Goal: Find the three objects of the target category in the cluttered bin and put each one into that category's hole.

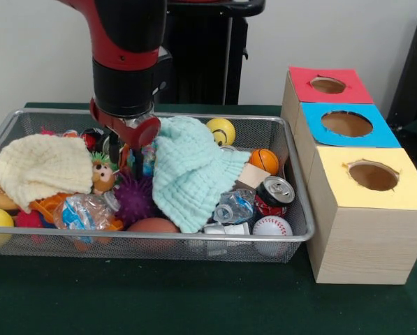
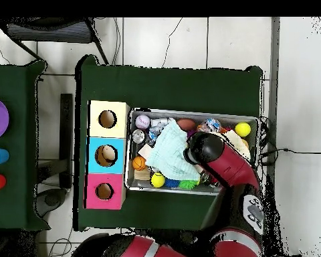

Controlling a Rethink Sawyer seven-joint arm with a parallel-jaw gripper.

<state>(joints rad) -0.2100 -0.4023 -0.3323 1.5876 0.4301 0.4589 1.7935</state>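
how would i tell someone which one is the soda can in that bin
Start at the wire mesh bin and go to its end nearest the wooden box with three coloured holes. There, between the small basketball and the white baseball, lies the soda can. It is the only metal thing there: red and black, silver top tilted up.

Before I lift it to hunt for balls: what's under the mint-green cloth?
The mint-green knitted cloth overlaps a crumpled clear plastic bottle and a brown ball at its edge; anything beneath is covered.

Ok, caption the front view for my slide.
Sawyer's claw lowered into a cluttered wire bin beside a mint cloth, three-holed sorting box alongside.
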